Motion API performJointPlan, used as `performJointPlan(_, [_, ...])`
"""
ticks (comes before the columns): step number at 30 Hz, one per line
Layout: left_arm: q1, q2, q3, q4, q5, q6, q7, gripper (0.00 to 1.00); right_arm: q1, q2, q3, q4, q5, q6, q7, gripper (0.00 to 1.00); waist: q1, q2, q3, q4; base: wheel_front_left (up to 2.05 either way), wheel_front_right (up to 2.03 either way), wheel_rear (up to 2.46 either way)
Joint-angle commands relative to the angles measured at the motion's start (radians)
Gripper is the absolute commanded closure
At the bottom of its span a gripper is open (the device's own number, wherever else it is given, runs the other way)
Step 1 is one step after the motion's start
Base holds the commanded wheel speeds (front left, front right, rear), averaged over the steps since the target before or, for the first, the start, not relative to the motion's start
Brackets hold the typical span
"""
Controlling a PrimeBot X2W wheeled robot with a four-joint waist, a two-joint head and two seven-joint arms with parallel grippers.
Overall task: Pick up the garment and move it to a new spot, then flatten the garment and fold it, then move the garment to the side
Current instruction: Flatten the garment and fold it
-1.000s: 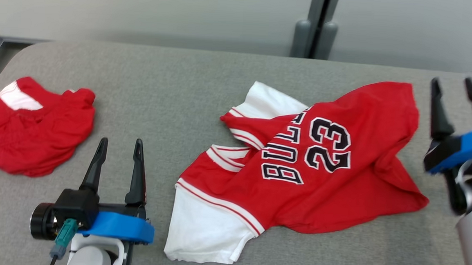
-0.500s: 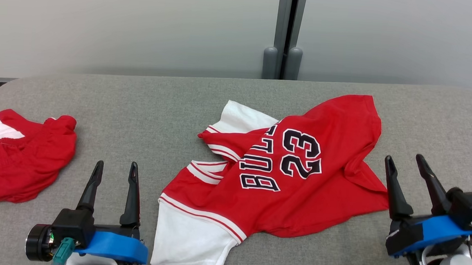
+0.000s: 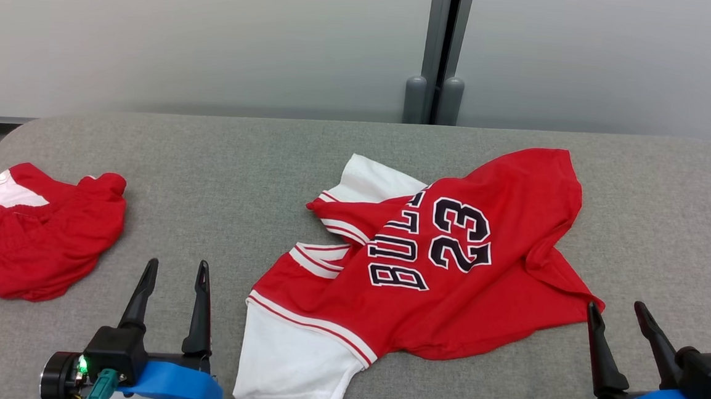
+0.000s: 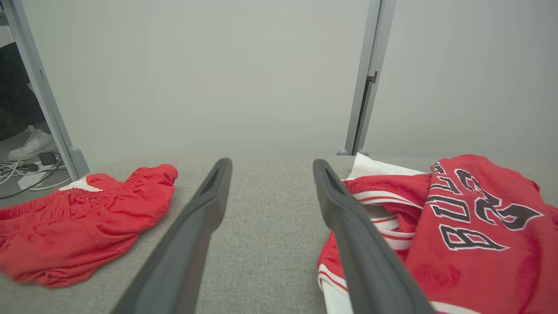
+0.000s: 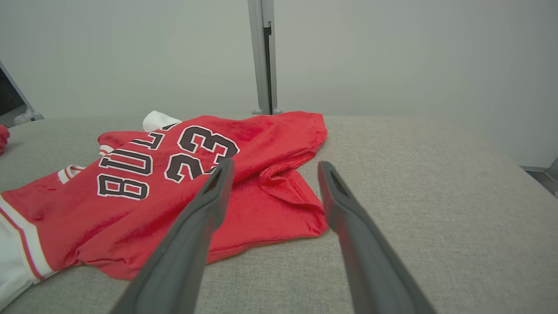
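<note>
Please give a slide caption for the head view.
Red jersey crumpled on grey table between open left hand and open right hand; second red garment lies apart.

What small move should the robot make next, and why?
Probably ease the right gripper forward to the jersey corner just ahead of its fingers and pinch it: the jersey lies crumpled and unheld, and this gripper is open, like the left gripper.

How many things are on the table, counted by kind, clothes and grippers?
Jersey: 1
Shorts: 1
Grippers: 2 (left gripper, right gripper), both open
Total: 4
</note>
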Motion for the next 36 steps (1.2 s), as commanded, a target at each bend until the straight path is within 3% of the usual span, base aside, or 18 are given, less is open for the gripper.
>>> performJointPlan(1, [0.005, 0.004, 0.0, 0.0, 0.004, 0.004, -0.003, 0.0, 0.012, 0.006, -0.005, -0.008, -0.007, 0.001, 0.0, 0.0, 0.0001, 0.0, 0.001, 0.001, 0.0, 0.0, 0.0])
performJointPlan(27, [-0.026, 0.022, -0.019, 0.026, 0.039, 0.044, -0.003, 0.0, 0.012, 0.033, -0.037, 0.009, -0.035, 0.001, 0.001, 0.0, 0.0001, 0.0, 0.013, 0.015, 0.0, 0.0, 0.0])
performJointPlan(36, [-0.031, 0.014, -0.094, 0.083, 0.023, -0.004, 0.028, 0.0, -0.059, -0.006, -0.077, 0.113, -0.033, 0.001, -0.015, 0.0, 0.0001, 0.0, 0.043, 0.026, 0.0, 0.0, 0.0])
